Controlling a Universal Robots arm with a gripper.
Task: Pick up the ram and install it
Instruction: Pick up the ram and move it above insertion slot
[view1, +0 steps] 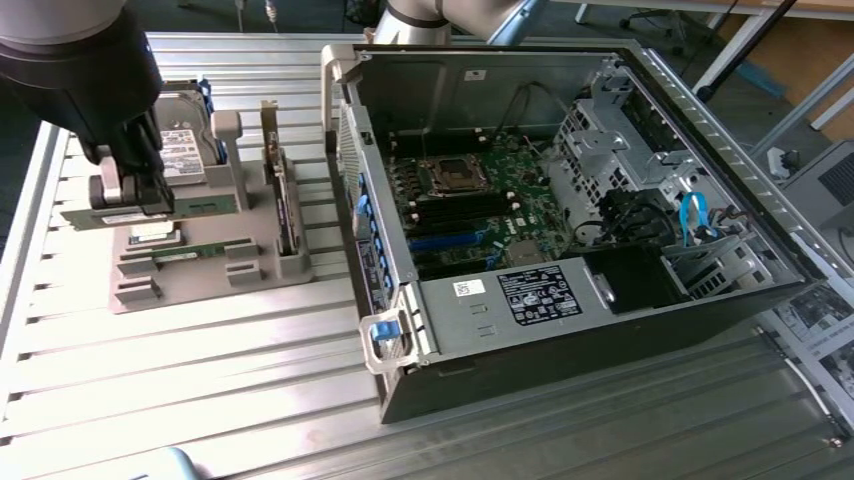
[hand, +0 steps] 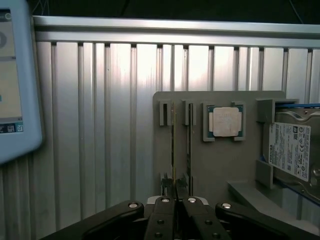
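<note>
Ram (view1: 200, 208) is what I'm after, so I work down from the open computer case (view1: 561, 330) on the slatted counter (view1: 200, 380) to the grey holder (view1: 200, 285) with its hard drive (hand: 290, 150), second stick (hand: 190, 145) and processor chip (hand: 223, 121). My fingers (hand: 162, 217) are pinched shut on the ram's long edge, apparently holding it well above its slot. I judge it light, stiff and fragile, best held by the bare board edges, clear of chips and contacts

Two ram sticks (hand: 173, 145) (hand: 189, 145), one processor (hand: 226, 121), one hard drive (hand: 290, 150).
</note>
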